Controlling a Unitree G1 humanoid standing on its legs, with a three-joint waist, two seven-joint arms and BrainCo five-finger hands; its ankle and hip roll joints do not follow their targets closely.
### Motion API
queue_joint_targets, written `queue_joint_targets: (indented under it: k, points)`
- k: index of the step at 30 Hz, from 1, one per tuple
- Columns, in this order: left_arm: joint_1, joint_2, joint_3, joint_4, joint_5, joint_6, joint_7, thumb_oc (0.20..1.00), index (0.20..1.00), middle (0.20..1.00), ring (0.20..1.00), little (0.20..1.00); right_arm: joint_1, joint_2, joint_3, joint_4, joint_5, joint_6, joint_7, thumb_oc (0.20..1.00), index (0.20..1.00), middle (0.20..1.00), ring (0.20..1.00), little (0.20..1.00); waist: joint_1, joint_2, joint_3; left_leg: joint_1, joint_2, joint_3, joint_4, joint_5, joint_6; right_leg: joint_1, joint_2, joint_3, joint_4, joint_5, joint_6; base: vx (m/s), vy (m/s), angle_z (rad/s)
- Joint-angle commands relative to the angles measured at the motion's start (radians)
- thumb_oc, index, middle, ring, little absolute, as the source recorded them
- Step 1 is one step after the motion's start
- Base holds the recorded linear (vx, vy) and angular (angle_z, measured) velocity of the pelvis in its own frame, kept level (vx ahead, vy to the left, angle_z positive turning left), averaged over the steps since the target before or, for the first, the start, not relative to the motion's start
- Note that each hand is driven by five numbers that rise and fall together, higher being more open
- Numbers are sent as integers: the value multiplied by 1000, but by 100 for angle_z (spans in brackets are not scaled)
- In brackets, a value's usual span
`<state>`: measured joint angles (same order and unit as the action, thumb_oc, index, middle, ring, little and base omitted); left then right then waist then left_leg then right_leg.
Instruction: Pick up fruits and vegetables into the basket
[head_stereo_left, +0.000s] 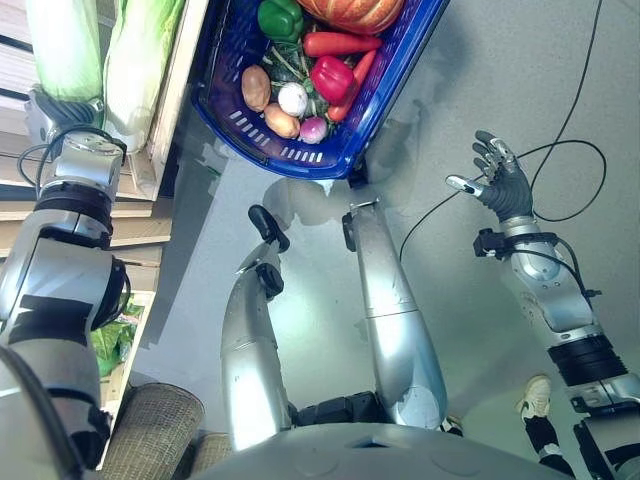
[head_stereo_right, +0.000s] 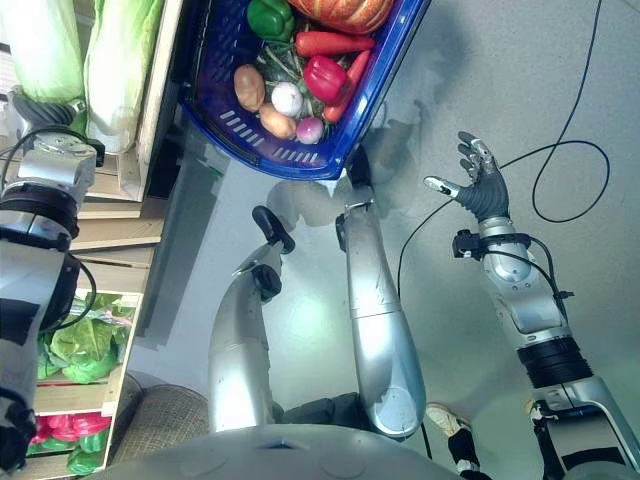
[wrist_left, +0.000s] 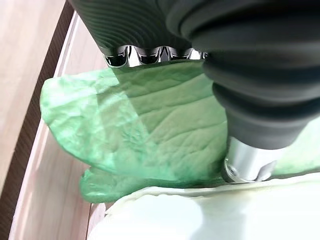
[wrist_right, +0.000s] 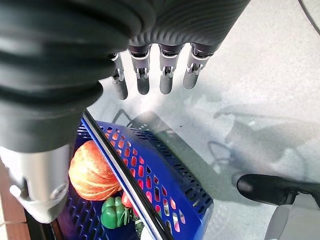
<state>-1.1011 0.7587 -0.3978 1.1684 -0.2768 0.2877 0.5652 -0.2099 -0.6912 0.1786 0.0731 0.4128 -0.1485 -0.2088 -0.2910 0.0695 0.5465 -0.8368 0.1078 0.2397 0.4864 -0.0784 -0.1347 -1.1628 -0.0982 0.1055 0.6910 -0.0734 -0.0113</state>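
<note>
Grey floor holds the basket; right hand hangs open, empty. Wrist view shows left hand on cabbage, grip seemingly hidden.

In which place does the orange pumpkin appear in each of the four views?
Left eye view: pumpkin at the top edge, inside the blue basket.
Right eye view: top edge again.
Right wrist view: inside the basket, beside the green pepper.
Left wrist view: faces a cabbage leaf instead.
Shared landmark: the green pepper.
</note>
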Motion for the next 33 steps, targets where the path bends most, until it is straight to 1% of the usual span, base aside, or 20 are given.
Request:
queue_joint_targets:
  k: [1, 7, 9, 12, 13, 14, 16, 17, 19, 21, 24, 25, 26, 27, 28, 29, 30, 33]
  points:
    - [100, 11, 39, 40, -30, -43, -29, 200, 200, 200, 200, 200, 29, -10, 16, -56, 0, -59, -1, 1000, 1000, 1000, 1000, 1000, -50, 14, -27, -70, -20, 1, 70, -37, 57, 43, 8, -16, -24, -57, 64, 0, 0, 0]
    - [208, 2, 102, -96, -30, -143, -16, 200, 200, 200, 200, 200, 56, -3, -28, -143, -31, -70, 24, 1000, 1000, 1000, 1000, 1000, -31, 12, -27, 8, -23, -2, 36, -34, 55, 129, -14, -39, -57, -58, 72, -12, -24, 1]
    - [273, -1, 140, -179, -14, -207, 6, 200, 200, 200, 200, 200, 70, 6, -51, -181, -37, -88, 48, 1000, 1000, 1000, 1000, 1000, -16, 10, -27, 42, -26, -8, 23, -33, 56, 172, -20, -53, -73, -59, 76, -34, -76, 7]
    - [364, -19, 185, -307, 16, -278, 36, 200, 200, 200, 200, 200, 77, 20, -82, -235, -46, -92, 83, 1000, 1000, 1000, 1000, 1000, 9, 10, -27, 82, -33, -16, 8, -31, 59, 225, -27, -74, -90, -61, 77, -38, -82, 8]
    - [410, -30, 207, -366, 31, -322, 50, 200, 200, 200, 200, 200, 82, 25, -94, -255, -53, -103, 103, 1000, 1000, 1000, 1000, 1000, 20, 12, -27, 101, -36, -20, -1, -29, 61, 248, -28, -83, -98, -61, 78, -31, -82, 3]
    - [432, -37, 215, -399, 38, -336, 55, 200, 200, 200, 200, 200, 81, 28, -100, -264, -52, -96, 114, 1000, 1000, 1000, 1000, 1000, 27, 12, -27, 110, -38, -23, -4, -29, 63, 261, -29, -87, -101, -62, 78, -36, -110, 7]
    - [511, -61, 247, -507, 82, -424, 68, 200, 200, 200, 200, 200, 75, 37, -118, -296, -23, -62, 177, 1000, 1000, 1000, 1000, 1000, 54, 13, -27, 145, -43, -31, -17, -27, 67, 312, -33, -106, -117, -64, 79, -38, -129, 17]
    - [537, -68, 260, -556, 105, -453, 65, 200, 200, 200, 200, 200, 71, 43, -122, -305, -10, -56, 202, 1000, 1000, 1000, 1000, 1000, 65, 12, -27, 159, -46, -34, -22, -26, 69, 332, -35, -116, -125, -64, 79, -35, -130, 17]
    - [576, -73, 277, -651, 158, -490, 59, 200, 200, 200, 200, 200, 52, 55, -132, -320, 56, -22, 251, 1000, 1000, 1000, 1000, 1000, 89, 8, -27, 181, -51, -42, -30, -26, 71, 369, -39, -132, -136, -66, 78, -34, -167, 17]
    - [627, -75, 294, -776, 209, -535, 34, 200, 200, 200, 200, 200, 22, 85, -140, -334, 143, 36, 323, 1000, 1000, 1000, 1000, 1000, 120, 1, -27, 209, -57, -55, -34, -29, 75, 417, -42, -155, -148, -67, 78, -36, -200, 18]
    - [657, -83, 306, -877, 267, -556, 12, 200, 200, 200, 200, 200, -13, 119, -135, -343, 168, 74, 346, 1000, 1000, 1000, 1000, 1000, 144, -6, -27, 226, -58, -64, -34, -28, 78, 453, -46, -171, -161, -63, 78, -56, -181, 21]
    - [679, -88, 315, -969, 299, -572, -18, 200, 200, 200, 200, 200, -57, 142, -124, -361, 193, 118, 364, 1000, 1000, 1000, 1000, 1000, 172, -16, -27, 232, -59, -68, -44, -1, 91, 473, -50, -192, -178, -33, 70, -96, -234, 22]
    - [683, -86, 312, -983, 325, -600, -20, 200, 200, 200, 200, 200, -72, 152, -114, -365, 192, 129, 362, 1000, 1000, 1000, 1000, 1000, 181, -21, -27, 240, -59, -74, -45, -2, 93, 486, -49, -197, -178, -35, 70, -88, -210, 19]
    - [683, -86, 314, -992, 328, -597, -25, 200, 200, 200, 200, 200, -75, 154, -113, -366, 191, 133, 359, 1000, 1000, 1000, 1000, 1000, 183, -23, -27, 242, -59, -75, -45, -2, 94, 490, -49, -198, -178, -35, 70, 4, -143, 21]
    - [683, -85, 314, -1032, 359, -597, -37, 200, 200, 200, 200, 200, -97, 165, -105, -375, 185, 146, 351, 1000, 1000, 1000, 1000, 1000, 195, -31, -27, 252, -59, -82, -44, -4, 97, 506, -48, -204, -180, -34, 71, 8, -186, 18]
    - [679, -82, 307, -1073, 409, -613, -44, 200, 200, 200, 200, 200, -124, 173, -93, -383, 169, 167, 333, 1000, 1000, 1000, 1000, 1000, 210, -39, -27, 263, -57, -90, -41, -5, 100, 527, -48, -212, -179, -35, 72, 13, -207, 17]
    - [673, -77, 301, -1087, 425, -624, -46, 200, 200, 200, 200, 200, -137, 177, -88, -383, 161, 184, 320, 1000, 1000, 1000, 1000, 1000, 215, -43, -27, 269, -56, -94, -39, -6, 101, 537, -48, -215, -180, -35, 74, 12, -173, 13]
    - [654, -67, 283, -1139, 451, -681, -81, 200, 200, 200, 200, 200, -179, 183, -72, -366, 173, 225, 277, 1000, 1000, 1000, 1000, 1000, 235, -54, -27, 294, -54, -105, -37, -10, 106, 573, -47, -224, -184, -35, 78, 23, -137, 15]
